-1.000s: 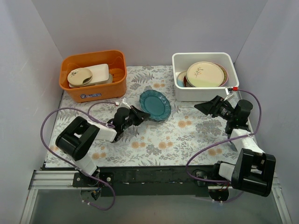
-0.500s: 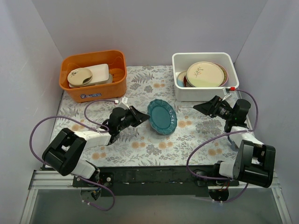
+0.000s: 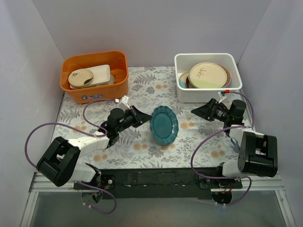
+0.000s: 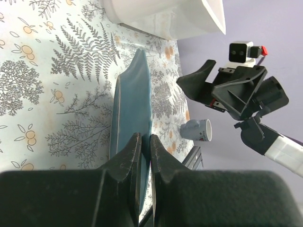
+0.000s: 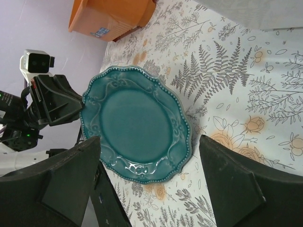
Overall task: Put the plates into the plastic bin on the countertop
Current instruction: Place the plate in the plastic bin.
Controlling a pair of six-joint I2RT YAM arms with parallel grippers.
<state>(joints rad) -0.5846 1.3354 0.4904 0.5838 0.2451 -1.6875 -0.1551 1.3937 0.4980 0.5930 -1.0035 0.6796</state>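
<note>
The teal scalloped plate [image 3: 164, 124], glossy with a beaded, embossed rim, was held near upright at centre frame over the fern-patterned countertop [image 3: 142, 147], its edge pinched between the narrow-set fingers of the left gripper [image 4: 144, 142]. The right gripper [image 3: 198, 110], apart from it at right, had its fingers spread wide and empty. The white plastic bin [image 3: 207, 93], smooth-walled and round-rimmed, sat upper right holding stacked round plates [image 3: 207, 74].
</note>
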